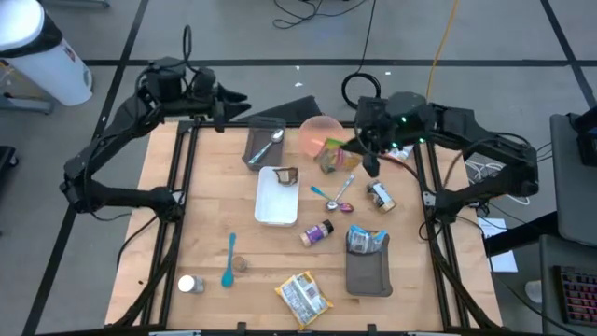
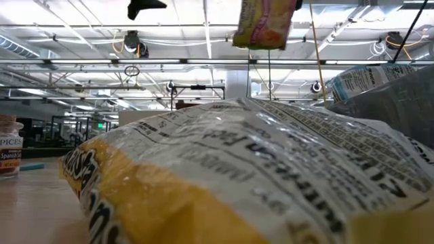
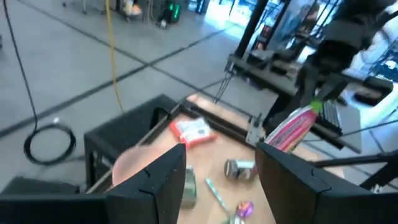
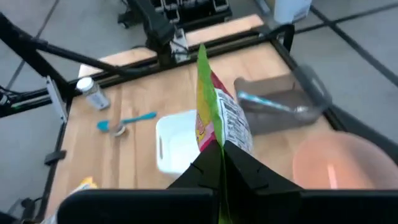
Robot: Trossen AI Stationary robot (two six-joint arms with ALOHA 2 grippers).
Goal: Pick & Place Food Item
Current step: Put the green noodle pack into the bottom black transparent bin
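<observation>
From table height nearly everything is blocked by a crinkled yellow-and-white snack bag (image 2: 258, 176) lying right against the lens; its print is too blurred to read, and a spice jar (image 2: 9, 146) peeks in at nine o'clock, cut by the edge.

Seen from above, starting at the left, the left pincer (image 1: 229, 96) hangs past the table's (image 1: 205, 215) eleven o'clock corner, off the wood. Its dark fingers (image 3: 155, 180) stand spread with nothing between them.

Moving across: a small white-capped bottle (image 1: 189, 284) near seven o'clock, a blue spoon (image 1: 229, 260) beside it, a white rectangular tray (image 1: 276, 198) at the centre, and a grey tray (image 1: 264, 144) at twelve o'clock with a metal spoon (image 1: 268, 147) lying in it. The pink bowl (image 1: 320, 133) sits just right of that tray. A small dark-capped jar (image 1: 317, 233) lies on its side below the centre.

The right pincer (image 1: 359, 145) is over the table at about one o'clock, beside the pink bowl, fingers pressed together on the top edge of a pink, green and yellow food packet (image 4: 214, 121), which hangs clear of the wood. How much of the packet is inside the grip is hidden by the fingers (image 4: 242, 168).

Farther right a tin (image 1: 380, 196) lies on its side at three o'clock, and a dark tray (image 1: 368, 271) at five o'clock holds a blue-and-white packet (image 1: 366, 240).
</observation>
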